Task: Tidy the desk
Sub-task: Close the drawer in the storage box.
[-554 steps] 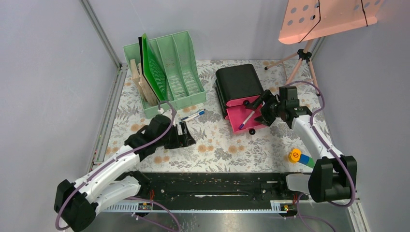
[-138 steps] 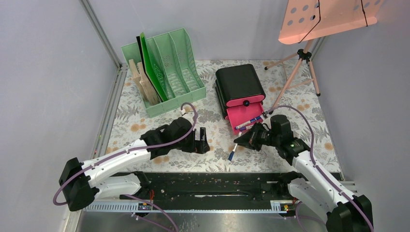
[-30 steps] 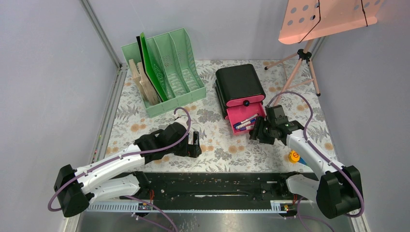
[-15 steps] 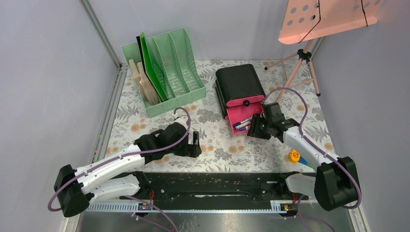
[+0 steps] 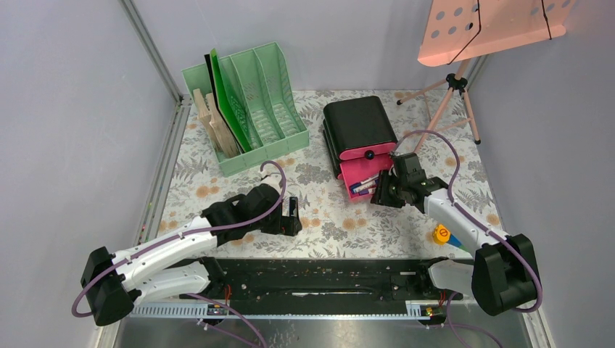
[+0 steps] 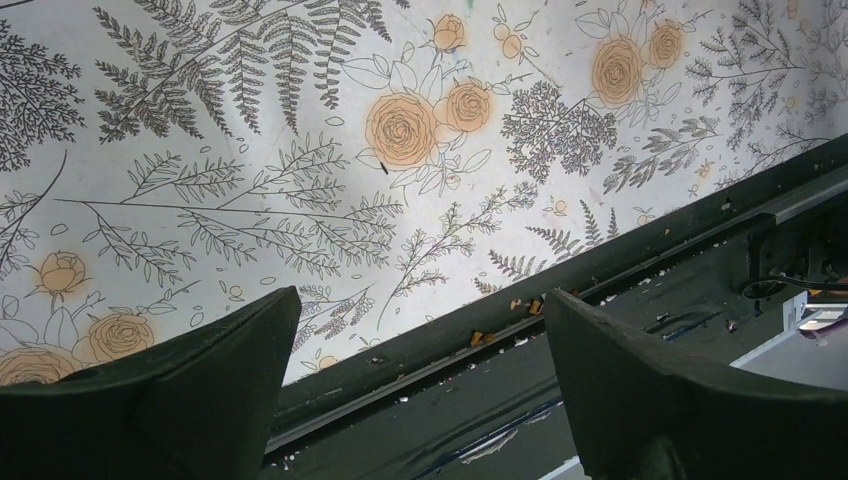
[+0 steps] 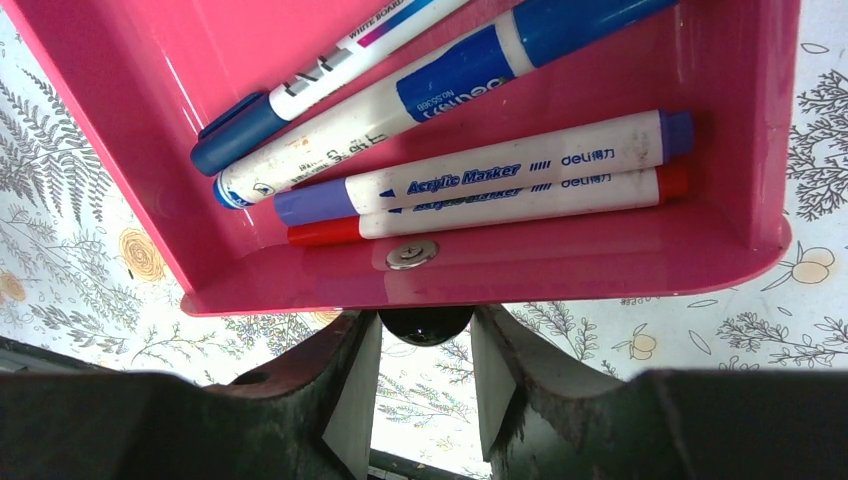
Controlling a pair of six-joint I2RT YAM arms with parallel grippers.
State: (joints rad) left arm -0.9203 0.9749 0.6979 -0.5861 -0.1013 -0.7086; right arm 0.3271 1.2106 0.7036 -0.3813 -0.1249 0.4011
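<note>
Right fingers (image 7: 350,390) are seen narrowed around the black knob (image 7: 425,322) on the front of the pulled-out pink drawer (image 7: 560,255), with one pad on each side of it. The knob is pinched between them. Four markers (image 7: 480,180) are laid inside that drawer, which is the lower one of the black drawer box (image 5: 359,119). Left fingers (image 6: 160,400) are spread wide with nothing between them and are held low over the near edge of the counter (image 5: 326,217), just beside the black rail (image 6: 620,275). The counter, covered with a cloth of grey ferns and orange flowers, is spread beneath both arms from the rail to the back wall. The drawer box is set right of its middle, and a mint-green file rack (image 5: 268,94) is stood at its far left corner, with boards slotted into the left compartments.
</note>
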